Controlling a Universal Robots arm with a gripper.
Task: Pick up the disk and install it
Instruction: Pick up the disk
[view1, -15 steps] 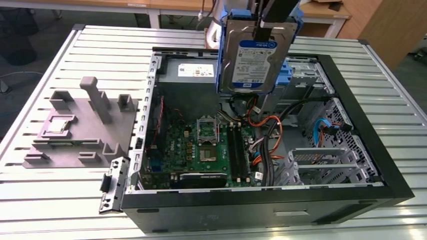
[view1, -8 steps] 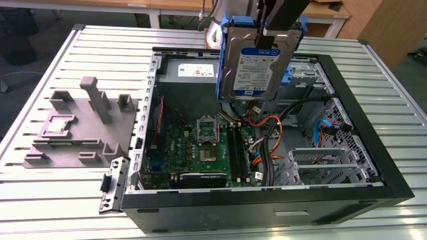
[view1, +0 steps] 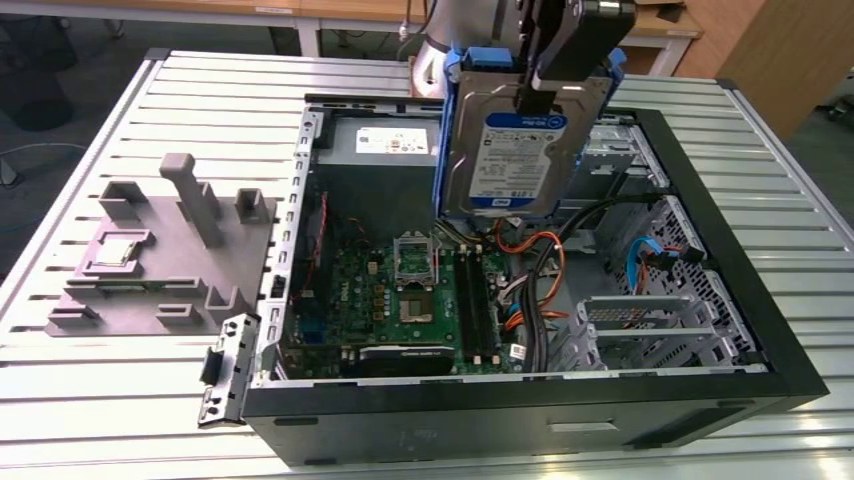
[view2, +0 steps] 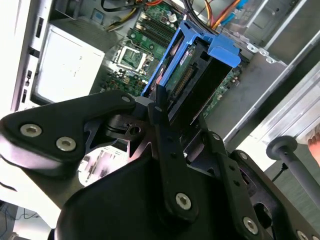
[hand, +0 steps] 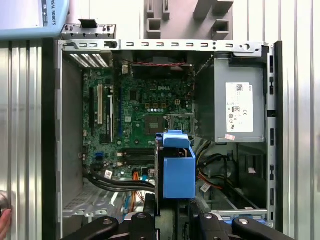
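The disk (view1: 514, 150) hangs upright above the open computer case (view1: 534, 415), its white-and-blue label facing the exterior view and blue carrier rails along its edges. My gripper (view1: 541, 95) is shut on its upper end. In the second wrist view the black fingers (view2: 161, 107) clamp the disk (view2: 192, 72) from both sides, with my gripper (view2: 182, 117) above the motherboard. In the first wrist view the disk's blue carrier (hand: 178, 170) points down into the case below my gripper (hand: 172, 217), between the motherboard (hand: 142, 115) and the bay area.
A grey power supply box (view1: 387, 140) sits at the case's far end. Orange and black cables (view1: 534, 270) lie beside a metal drive cage (view1: 641, 320). A grey fixture (view1: 160, 250) stands at the exterior view's left. A person's hand (hand: 4, 222) is at the table edge.
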